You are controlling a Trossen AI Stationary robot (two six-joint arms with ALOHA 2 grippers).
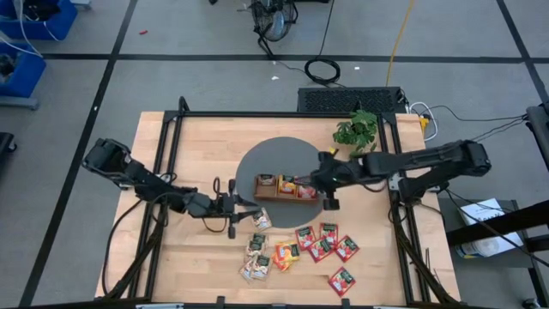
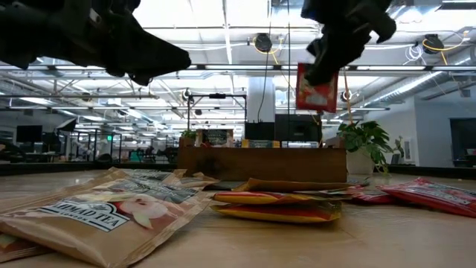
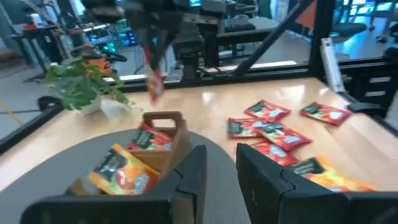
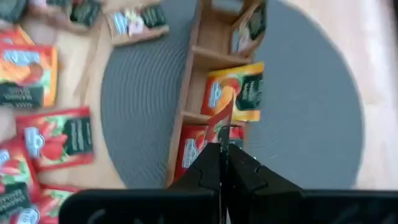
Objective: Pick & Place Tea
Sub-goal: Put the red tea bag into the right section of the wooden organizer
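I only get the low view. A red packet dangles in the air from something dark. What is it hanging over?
Observer: The right tool holds that red packet over one end compartment of a wooden tray, which sits on a round grey mat.
Operator: Is anything in the tray yet?
Observer: Yes. The right wrist view shows a red tray packet in that end compartment, an orange packet in the middle one and a pale packet in the far one.
Operator: And the other dark arm?
Observer: From above, the left tool is beside the tray, open and empty.
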